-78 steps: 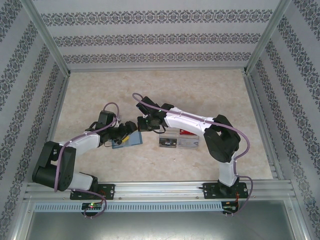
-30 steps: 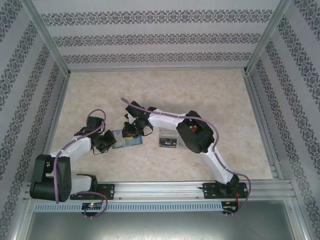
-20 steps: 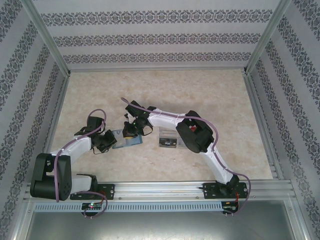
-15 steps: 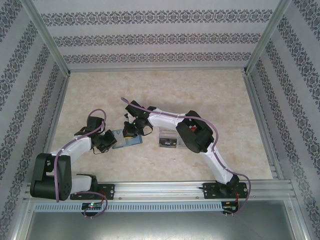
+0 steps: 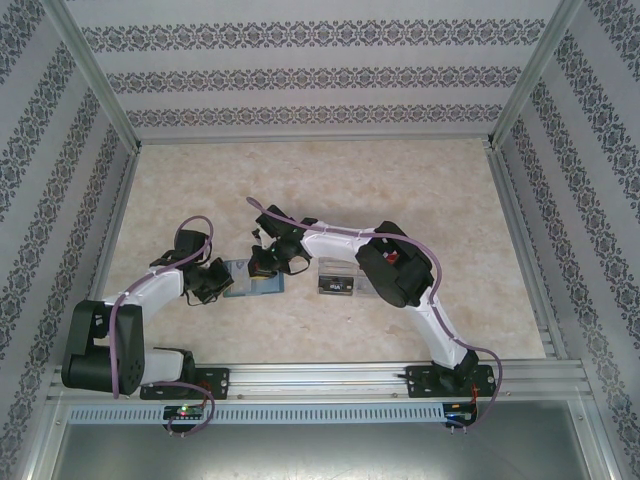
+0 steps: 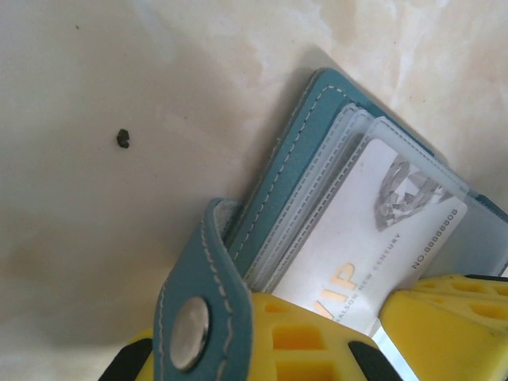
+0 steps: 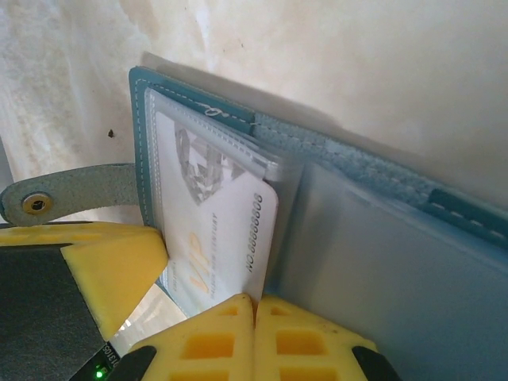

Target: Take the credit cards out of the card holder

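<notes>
Lying open and flat on the marbled beige table [image 5: 400, 190], the card holder [image 5: 262, 286] sits between the two arms, its long side running left to right in the overhead view. We see a clear plastic compartmented box [image 5: 337, 278] just to its right.

Up close, we find a teal cover [image 6: 298, 151] with pale stitching along its rounded edge, rough blue-grey inner faces and a fan of glossy clear sleeves. A soft strap [image 6: 194, 294] with a round metal snap [image 6: 190, 337] curls over one yellow finger [image 6: 309, 341]. A thin white card [image 6: 373, 230] with gold "VIP" lettering lies in the front sleeve, its long axis slanting from lower left to upper right in the left wrist view.

The left gripper [image 6: 385, 313] is clamped on the holder's near edge. The right gripper [image 7: 255, 300] has its ribbed yellow jaws pressed together where the card's short end [image 7: 226, 230] meets them; whether they pinch it we cannot tell.
</notes>
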Available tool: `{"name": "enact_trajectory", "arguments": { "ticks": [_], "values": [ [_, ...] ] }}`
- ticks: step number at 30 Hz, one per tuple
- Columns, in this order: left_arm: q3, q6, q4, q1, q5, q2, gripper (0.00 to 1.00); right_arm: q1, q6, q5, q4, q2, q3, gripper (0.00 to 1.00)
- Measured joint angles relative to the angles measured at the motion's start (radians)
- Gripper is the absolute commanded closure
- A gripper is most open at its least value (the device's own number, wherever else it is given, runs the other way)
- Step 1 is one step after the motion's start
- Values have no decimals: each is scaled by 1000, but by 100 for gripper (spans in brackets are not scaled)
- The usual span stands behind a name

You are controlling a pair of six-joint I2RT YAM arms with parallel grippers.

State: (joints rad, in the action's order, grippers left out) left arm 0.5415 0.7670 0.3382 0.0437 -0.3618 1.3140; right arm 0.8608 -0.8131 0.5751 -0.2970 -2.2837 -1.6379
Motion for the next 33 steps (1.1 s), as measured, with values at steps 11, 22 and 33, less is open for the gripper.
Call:
{"name": "enact_trajectory", "arguments": {
  "ticks": [11, 22, 33],
  "values": [
    [2, 0, 0, 0, -1, 1, 100, -2, -20, 12, 14, 0, 5, 87],
    [3, 0, 0, 0, -1, 4, 100, -5, -24, 17, 13, 0, 5, 100],
    [6, 0, 3, 0, 0, 7, 100, -14, -27, 17, 47, 26, 55, 100]
  ]
}}
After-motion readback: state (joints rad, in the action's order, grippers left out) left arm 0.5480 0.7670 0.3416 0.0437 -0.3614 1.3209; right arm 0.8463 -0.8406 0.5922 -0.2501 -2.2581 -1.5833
